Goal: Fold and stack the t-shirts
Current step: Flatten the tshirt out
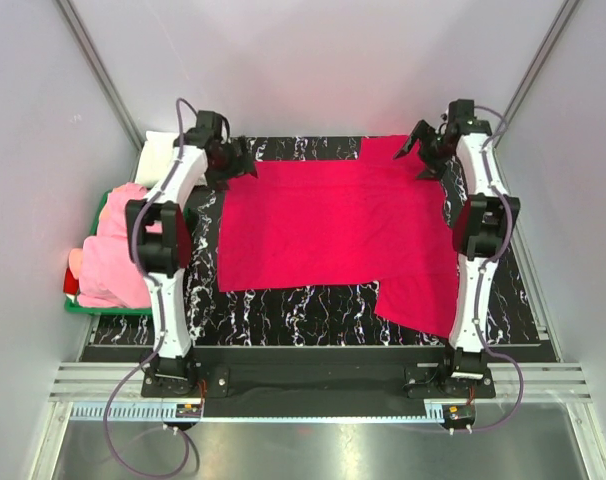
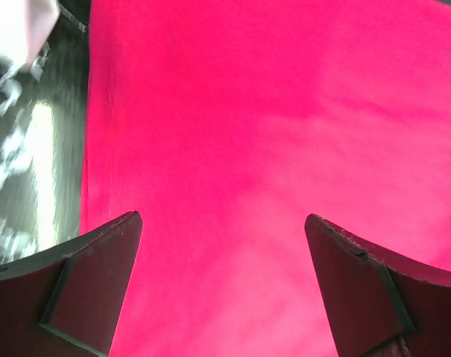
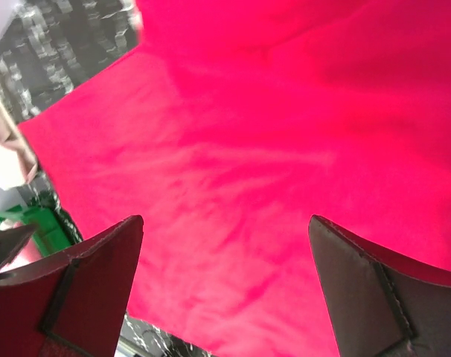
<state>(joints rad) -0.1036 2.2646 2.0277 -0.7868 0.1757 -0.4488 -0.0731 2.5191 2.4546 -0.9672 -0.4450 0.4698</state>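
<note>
1. Black marbled table (image 1: pixel 313 315), pale walls (image 1: pixel 333 60); red shirt (image 1: pixel 333 225) spread flat on it.
2. Left gripper (image 2: pixel 222 217) and right gripper (image 3: pixel 225 218) gape wide, empty, above it.
3. Top view shows pink shirts (image 1: pixel 118 250) on tray (image 1: pixel 80 306); left wrist view misses the tray.

Black marbled table (image 1: pixel 283 320), spread crimson t-shirt (image 1: pixel 333 220), green tray (image 1: pixel 83 306) at left

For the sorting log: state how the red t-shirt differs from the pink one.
The red t-shirt is crimson, the pink t-shirt pale. The red one lies spread flat on the table; the pink one sits heaped in the green tray at the left. Both are soft cloth.
</note>
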